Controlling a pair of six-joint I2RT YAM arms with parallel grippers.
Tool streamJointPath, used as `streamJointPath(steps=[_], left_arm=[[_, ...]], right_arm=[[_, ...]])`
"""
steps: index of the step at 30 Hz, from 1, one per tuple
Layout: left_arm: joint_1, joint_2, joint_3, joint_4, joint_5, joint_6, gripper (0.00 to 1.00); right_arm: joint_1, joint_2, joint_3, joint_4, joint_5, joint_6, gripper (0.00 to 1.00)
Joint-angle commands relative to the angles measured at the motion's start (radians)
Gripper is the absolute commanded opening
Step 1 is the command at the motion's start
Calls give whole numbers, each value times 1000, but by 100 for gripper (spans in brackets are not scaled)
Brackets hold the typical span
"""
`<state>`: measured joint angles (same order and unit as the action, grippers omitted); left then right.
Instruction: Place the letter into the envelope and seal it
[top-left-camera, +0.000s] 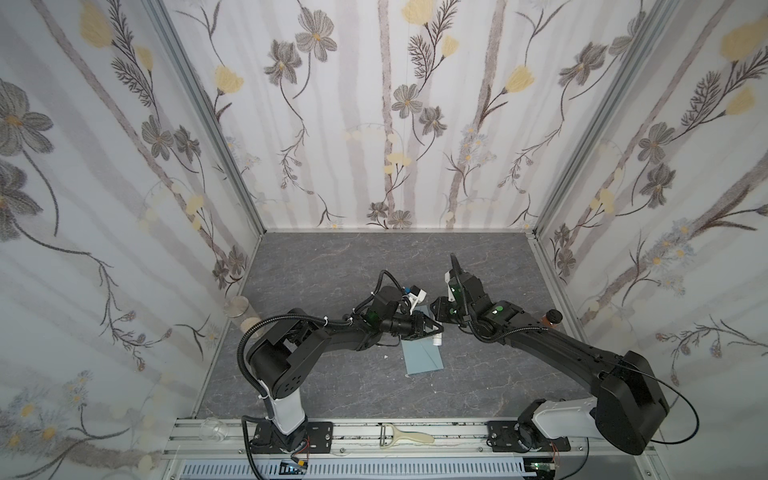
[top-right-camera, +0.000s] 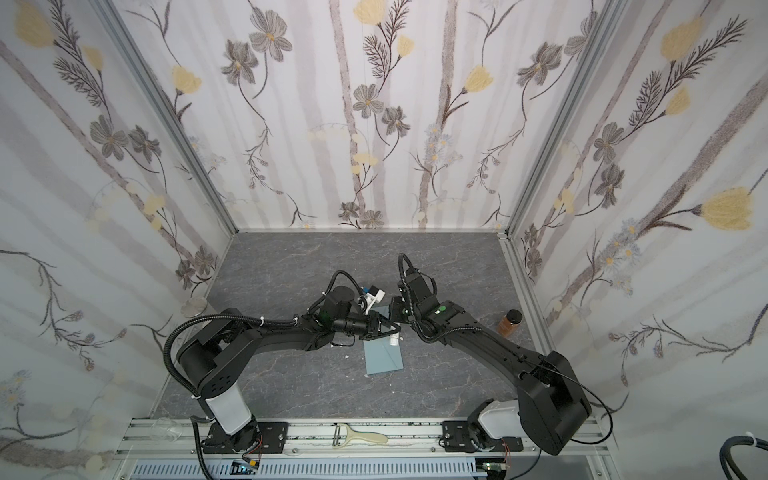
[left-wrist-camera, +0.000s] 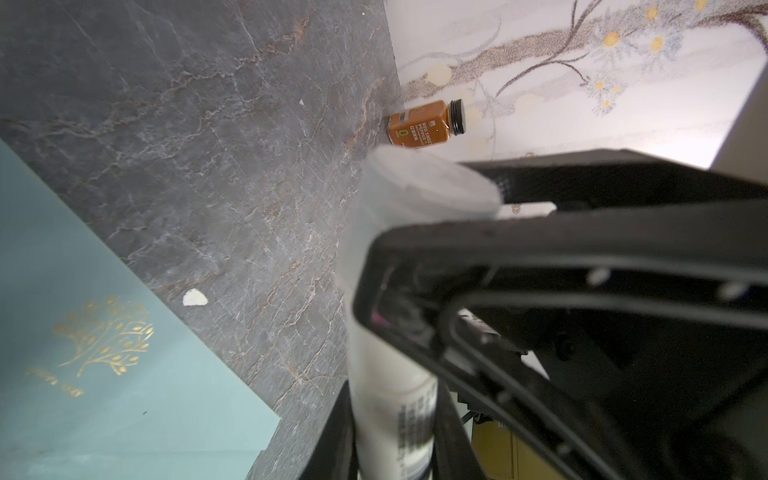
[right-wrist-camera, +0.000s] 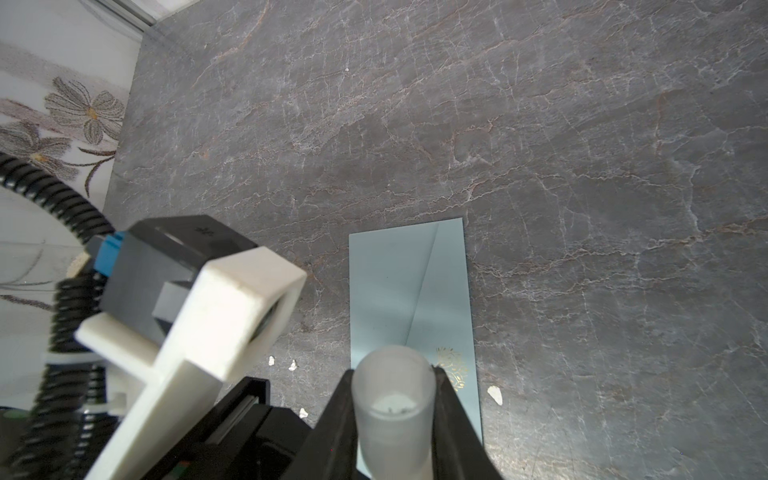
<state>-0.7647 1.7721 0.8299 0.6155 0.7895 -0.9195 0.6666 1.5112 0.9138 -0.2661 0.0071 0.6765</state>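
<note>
Gripping the glue stick (left-wrist-camera: 386, 353) by its white body, my left gripper (left-wrist-camera: 392, 411) was clamped tight on it. My right gripper (right-wrist-camera: 394, 399) pinched the frosted cap (left-wrist-camera: 415, 195) at the other end, its black fingers (right-wrist-camera: 453, 415) pressed against the cap's sides.

Just below both lay the envelope (right-wrist-camera: 399, 282), flat on the table (right-wrist-camera: 582, 124). It was blue-grey, with a slanting fold line across it and a gold tree print (left-wrist-camera: 104, 332) near one end. In both top views the glue stick hung over the envelope's right edge, and much of the envelope stretched back toward my bases. Whether glue stick and paper touched I could not tell, nor whether the letter was inside.

A few white scraps (left-wrist-camera: 194, 297) lay on the dark, veined table beside the envelope. Farther right, an amber jar (left-wrist-camera: 424, 124) with a black lid stood against the right wall. Wallpaper (top-left-camera: 395, 104) with grey and yellow flowers covered the three walls around.
</note>
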Motion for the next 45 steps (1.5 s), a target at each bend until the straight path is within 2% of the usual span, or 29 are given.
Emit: streamJointPath(steps=[1, 7, 15, 23, 33, 45], left_arm=[[5, 1, 10, 38, -4, 2, 0], [4, -10, -27, 38, 17, -16, 0], [-19, -90, -218, 36, 26, -48, 0], [-38, -192, -331, 32, -12, -74, 0], [-38, -213, -329, 32, -23, -74, 0], [-36, -227, -310, 32, -33, -61, 0]], right_arm=[[3, -5, -4, 16, -7, 4, 28], [4, -4, -19, 21, -2, 7, 28], [2, 9, -62, 46, 8, 22, 29], [2, 40, -152, 87, 27, 47, 29], [11, 30, -297, 93, 28, 99, 31], [22, 65, -284, 39, 71, 106, 37]])
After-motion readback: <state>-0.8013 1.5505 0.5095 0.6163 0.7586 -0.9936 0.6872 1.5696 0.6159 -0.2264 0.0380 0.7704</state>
